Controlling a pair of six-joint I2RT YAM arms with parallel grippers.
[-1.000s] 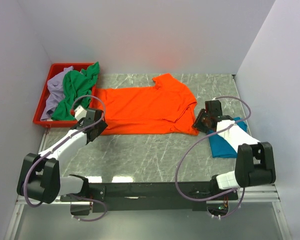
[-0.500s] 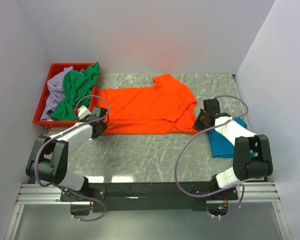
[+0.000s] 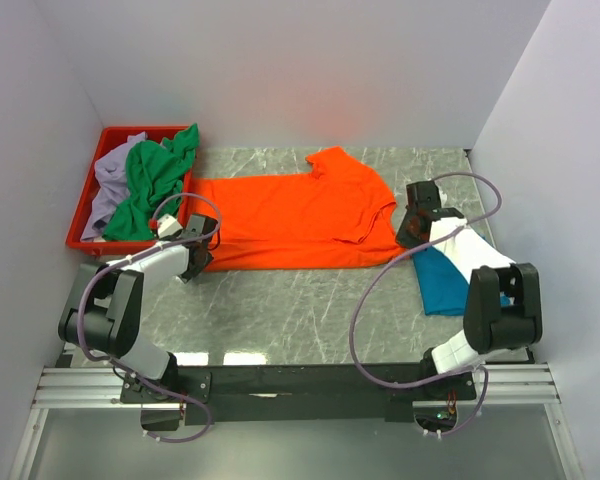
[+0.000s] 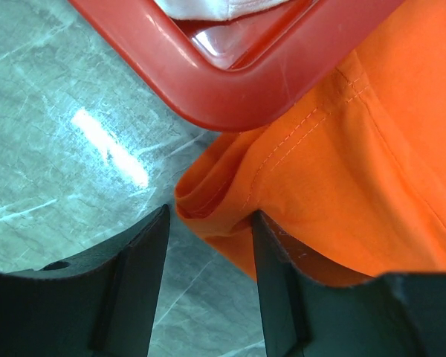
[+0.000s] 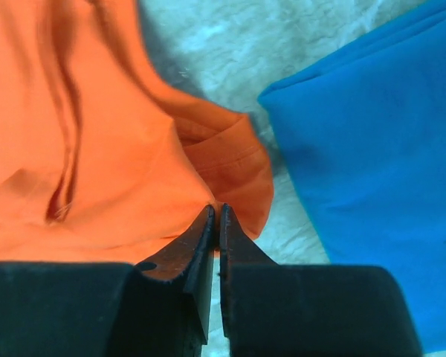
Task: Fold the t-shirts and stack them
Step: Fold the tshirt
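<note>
Most likely a robotics lab test cell. A grey marble-patterned table (image 3: 310,310) is boxed in on three sides by plain white panels (image 3: 280,70). The left arm (image 3: 130,275) and right arm (image 3: 470,262) are mounted on an aluminium frame (image 3: 310,402) along the table's near edge, with purple cables (image 3: 351,335) looping loose. A red plastic tray (image 3: 85,246) sits at the far left corner.

I see matt stitched cloth in the orange t-shirt (image 4: 372,163), glossy smooth plastic in the red tray (image 4: 238,85), a polished stone-look table (image 4: 67,149).
</note>
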